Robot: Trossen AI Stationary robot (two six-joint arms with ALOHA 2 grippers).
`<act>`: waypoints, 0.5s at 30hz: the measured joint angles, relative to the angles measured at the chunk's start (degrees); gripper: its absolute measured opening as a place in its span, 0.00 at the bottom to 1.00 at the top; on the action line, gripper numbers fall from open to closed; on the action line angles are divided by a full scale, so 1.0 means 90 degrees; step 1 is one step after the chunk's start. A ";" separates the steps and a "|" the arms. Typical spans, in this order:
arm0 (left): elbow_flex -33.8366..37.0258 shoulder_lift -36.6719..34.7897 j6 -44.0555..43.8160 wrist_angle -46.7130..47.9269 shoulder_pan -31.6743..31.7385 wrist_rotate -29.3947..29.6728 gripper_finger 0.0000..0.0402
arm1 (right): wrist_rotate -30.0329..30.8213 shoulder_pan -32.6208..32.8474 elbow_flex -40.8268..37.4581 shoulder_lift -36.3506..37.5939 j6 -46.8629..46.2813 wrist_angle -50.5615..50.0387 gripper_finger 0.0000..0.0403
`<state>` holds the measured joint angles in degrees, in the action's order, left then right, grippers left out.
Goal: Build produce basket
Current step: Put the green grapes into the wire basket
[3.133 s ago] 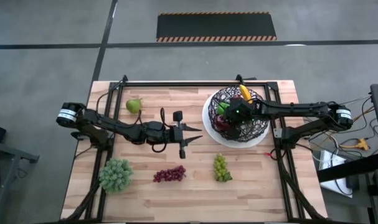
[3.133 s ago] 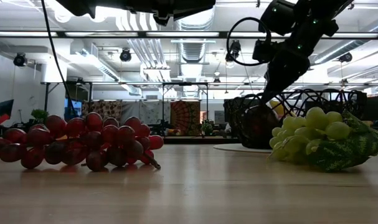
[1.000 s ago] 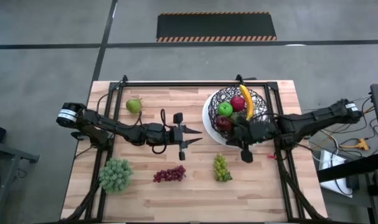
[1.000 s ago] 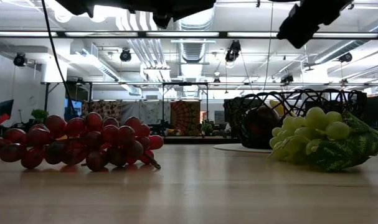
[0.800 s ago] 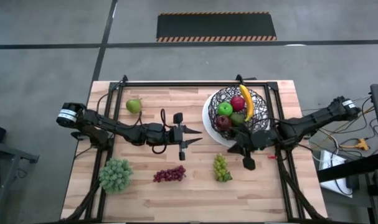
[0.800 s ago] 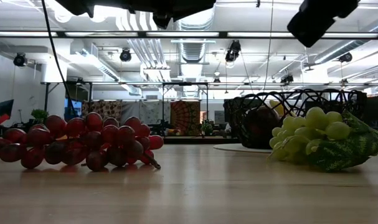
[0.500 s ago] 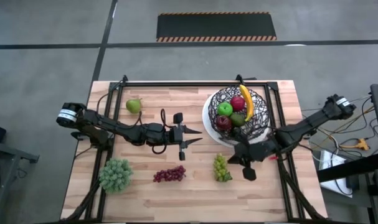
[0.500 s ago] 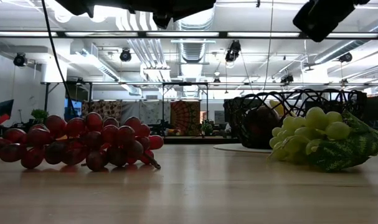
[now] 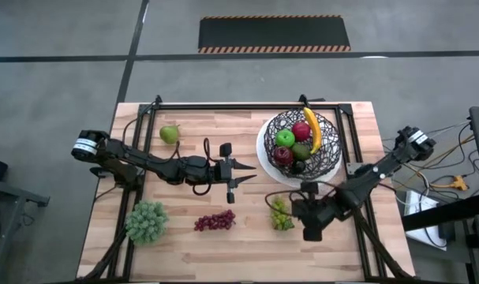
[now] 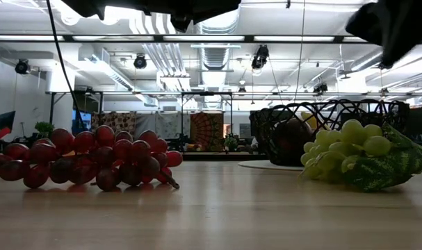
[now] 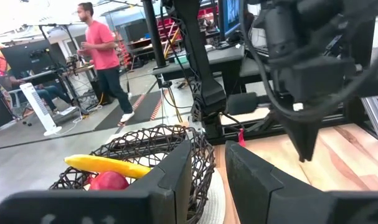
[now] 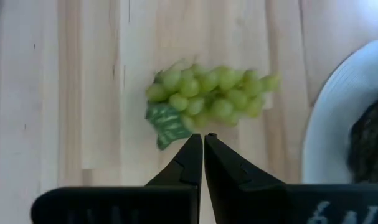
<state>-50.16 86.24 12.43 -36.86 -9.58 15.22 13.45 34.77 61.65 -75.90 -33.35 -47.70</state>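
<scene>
Table: pale wooden table (image 9: pixel 192 126) with a dark frame along its edges, grey floor around it.
Basket: black wire basket (image 9: pixel 327 154) on a white plate base, at the table's far right; inside lie a red apple (image 9: pixel 301 131), a green apple (image 9: pixel 284 139), a yellow banana (image 9: pixel 313 128) and a dark red fruit (image 9: pixel 283 155).
Loose produce: pear (image 9: pixel 170 133) at the far left; purple grapes (image 9: pixel 215 221) near the front middle; green grapes (image 9: pixel 279 213) in front of the basket, apart from it.
Leafy bunch: frilly green bunch (image 9: pixel 147 222) at the front left.
Right gripper: right gripper (image 12: pixel 203 148) hangs above the table just beside the green grapes — fingers pressed together, holding nothing, tips pointing at the bunch's leaf.
Left gripper: left gripper (image 9: pixel 247 173) is held over the table's middle, well apart from every fruit — fingers only a narrow gap apart, nothing between them.
Room: a person in a red shirt (image 11: pixel 101 46) stands beyond the table.
</scene>
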 joint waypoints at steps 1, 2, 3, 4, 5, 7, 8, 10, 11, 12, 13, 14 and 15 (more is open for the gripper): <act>0.0001 0.0000 0.0001 0.0000 0.0000 0.0000 0.20 | -0.0001 0.0067 0.0000 -0.0078 -0.0172 -0.0002 0.02; 0.0001 0.0000 0.0001 0.0000 0.0000 0.0000 0.20 | -0.0041 0.0126 -0.0001 -0.0147 -0.0339 -0.0002 0.03; 0.0001 0.0000 0.0001 0.0000 0.0000 0.0000 0.20 | -0.0066 0.0189 -0.0007 -0.0211 -0.0538 0.0000 0.04; 0.0001 0.0000 0.0001 0.0000 0.0000 0.0000 0.20 | -0.0091 0.0238 -0.0010 -0.0284 -0.0729 -0.0002 0.06; 0.0001 0.0000 0.0001 0.0000 0.0000 0.0000 0.20 | -0.0099 0.0280 -0.0010 -0.0346 -0.0911 0.0000 0.08; 0.0001 0.0000 0.0004 0.0000 0.0000 0.0000 0.20 | -0.0103 0.0370 -0.0010 -0.0497 -0.1237 0.0006 0.14; 0.0001 0.0000 0.0005 0.0000 0.0000 0.0000 0.20 | -0.0099 0.0410 -0.0010 -0.0582 -0.1359 0.0009 0.18; 0.0001 0.0000 0.0004 0.0000 0.0000 0.0000 0.20 | -0.0045 0.0504 -0.0010 -0.0772 -0.1471 0.0065 0.26; 0.0001 0.0000 0.0004 0.0000 0.0000 0.0000 0.20 | -0.0015 0.0548 -0.0010 -0.0878 -0.1480 0.0116 0.31; 0.0001 0.0000 0.0004 0.0000 0.0000 0.0000 0.20 | 0.0021 0.0589 -0.0010 -0.0985 -0.1481 0.0178 0.35; 0.0001 0.0000 0.0005 0.0000 0.0000 0.0000 0.20 | 0.0099 0.0627 -0.0010 -0.1089 -0.1481 0.0253 0.40; 0.0001 0.0000 0.0004 0.0000 0.0000 0.0000 0.20 | 0.0171 0.0667 -0.0010 -0.1189 -0.1482 0.0319 0.44; 0.0001 0.0000 0.0004 0.0000 0.0000 0.0000 0.20 | 0.0205 0.0685 -0.0010 -0.1297 -0.1492 0.0403 0.48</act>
<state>-50.15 86.24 12.47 -36.86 -9.58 15.22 15.29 40.94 61.56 -87.57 -46.78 -44.07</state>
